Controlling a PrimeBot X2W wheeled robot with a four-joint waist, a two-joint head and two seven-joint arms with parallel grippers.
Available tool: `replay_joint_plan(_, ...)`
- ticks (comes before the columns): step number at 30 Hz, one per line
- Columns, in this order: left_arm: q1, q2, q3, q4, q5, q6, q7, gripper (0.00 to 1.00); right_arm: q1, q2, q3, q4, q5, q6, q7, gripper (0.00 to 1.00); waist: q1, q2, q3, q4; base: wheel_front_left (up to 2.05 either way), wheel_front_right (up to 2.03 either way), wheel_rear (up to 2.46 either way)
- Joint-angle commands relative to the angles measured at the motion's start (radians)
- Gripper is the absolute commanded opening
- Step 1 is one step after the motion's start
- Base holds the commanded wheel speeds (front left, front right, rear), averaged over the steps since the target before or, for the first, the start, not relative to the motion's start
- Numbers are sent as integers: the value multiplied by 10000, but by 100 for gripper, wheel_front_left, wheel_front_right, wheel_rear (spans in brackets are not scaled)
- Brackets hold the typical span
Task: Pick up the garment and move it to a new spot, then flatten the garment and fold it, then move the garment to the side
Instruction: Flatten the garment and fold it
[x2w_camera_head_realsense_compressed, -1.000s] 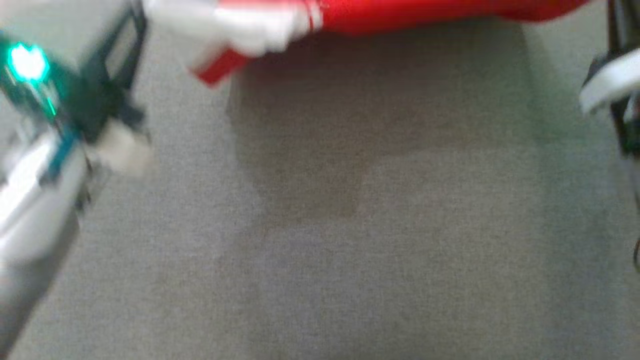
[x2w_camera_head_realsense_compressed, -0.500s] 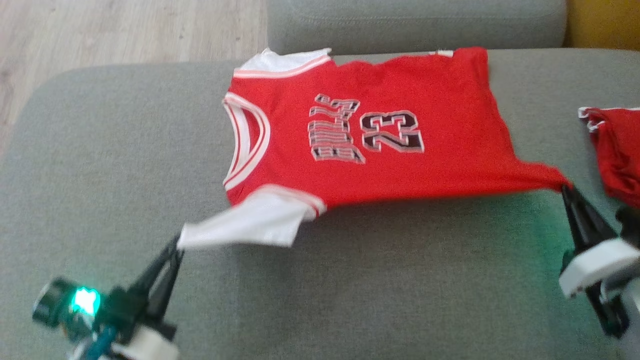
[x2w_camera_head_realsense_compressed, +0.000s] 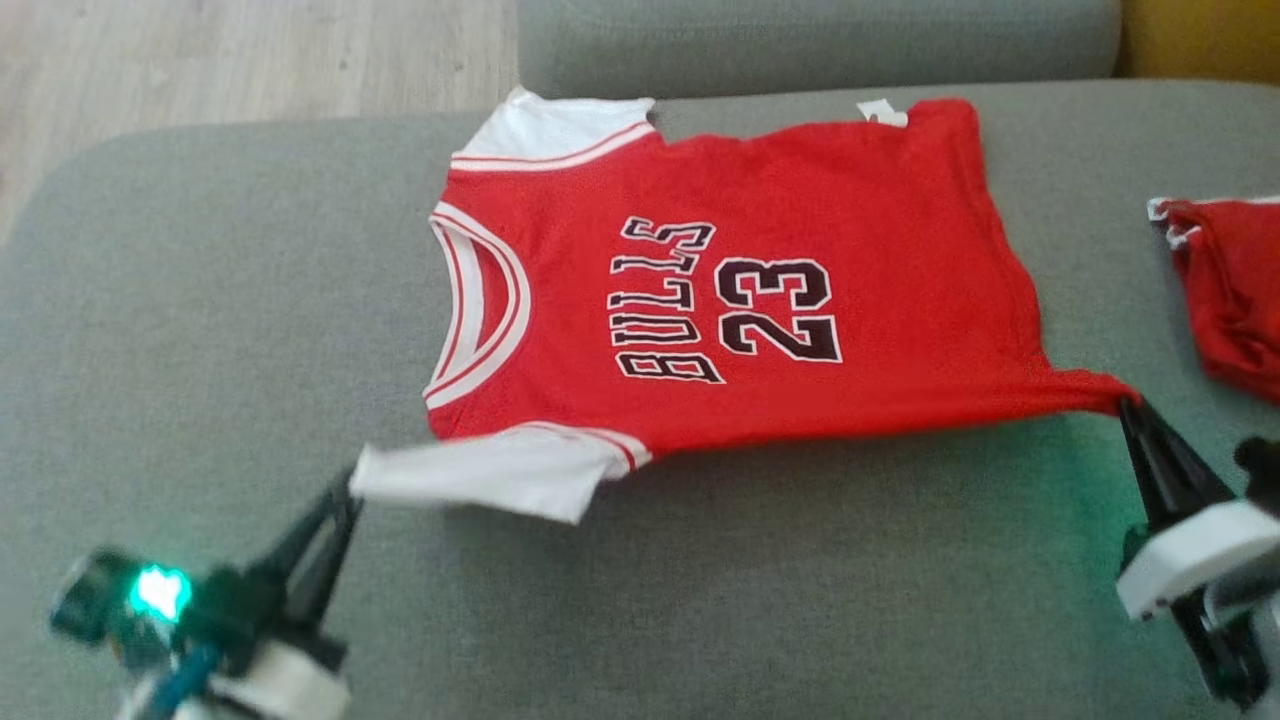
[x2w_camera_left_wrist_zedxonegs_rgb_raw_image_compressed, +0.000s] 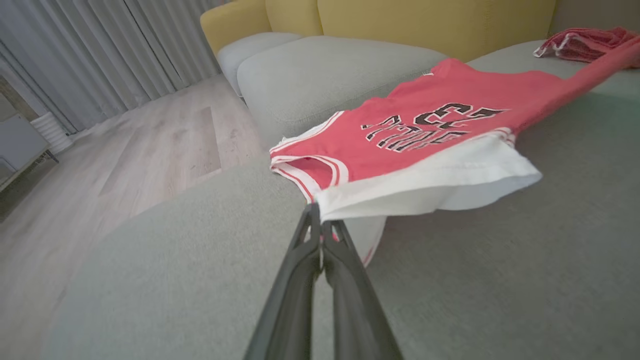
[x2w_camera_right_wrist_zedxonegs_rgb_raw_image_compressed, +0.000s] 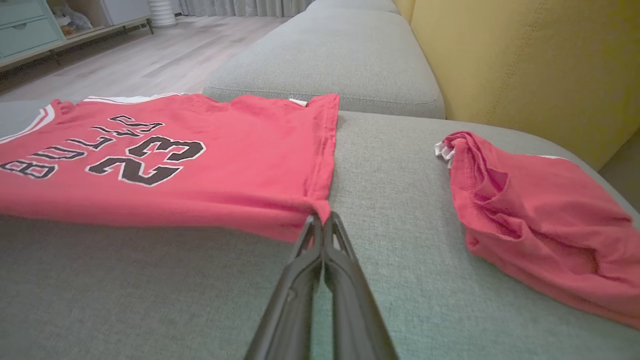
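Nearest the camera in the head view, at 7 o'clock, the left gripper (x2w_camera_head_realsense_compressed: 345, 492) points its dark fingers up toward 1 o'clock, with a green light (x2w_camera_head_realsense_compressed: 155, 592) glowing on the wrist behind it. Its fingers are pressed together on the tip of the white sleeve (x2w_camera_head_realsense_compressed: 480, 475), and the left wrist view shows the left gripper (x2w_camera_left_wrist_zedxonegs_rgb_raw_image_compressed: 315, 216) pinching that cloth, with the sleeve raised off the grey seat cushion (x2w_camera_head_realsense_compressed: 200, 300).

At 4 o'clock the right gripper (x2w_camera_head_realsense_compressed: 1128, 405) is likewise clamped tight, holding the hem corner (x2w_camera_head_realsense_compressed: 1095, 388) of the jersey (x2w_camera_head_realsense_compressed: 760, 300). The right wrist view shows the right gripper (x2w_camera_right_wrist_zedxonegs_rgb_raw_image_compressed: 322, 219) with red fabric caught between the tips.

Stretched between the two grips, the jersey's near edge seems to hang just off the cushion, though the shadow is the only evidence. Beyond it the red jersey lies face up in the middle of the cushion, its collar toward 9 o'clock, with "BULLS 23" showing.

At 3 o'clock, well apart from the jersey, a second red garment (x2w_camera_head_realsense_compressed: 1230, 290) lies crumpled. Farther off, at 12 o'clock, sits another grey cushion (x2w_camera_head_realsense_compressed: 800, 40), with wooden floor (x2w_camera_head_realsense_compressed: 250, 50) at 11 o'clock and a yellow backrest (x2w_camera_right_wrist_zedxonegs_rgb_raw_image_compressed: 525, 65) behind.
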Motion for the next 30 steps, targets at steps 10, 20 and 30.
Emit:
replay_joint_plan(10,-4870,-688,395,2225,1113,-1603,-31,0,-2606,-33,244,514,-386,-7,495,0,0,-1,1462,55,0,0,0)
replay_joint_plan(20,-7486,-1668,31,4787,1819,-2547,-429,0,-4309,24,897,1743,-392,-7,399,0,0,-1,2271,-78,0,0,0)
replay_joint_plan(30,-7624,-2562,380,6765,1309,-2125,-1147,100,-5057,429,1459,2741,-22,-7,-801,100,0,-1,2333,-265,0,0,0)
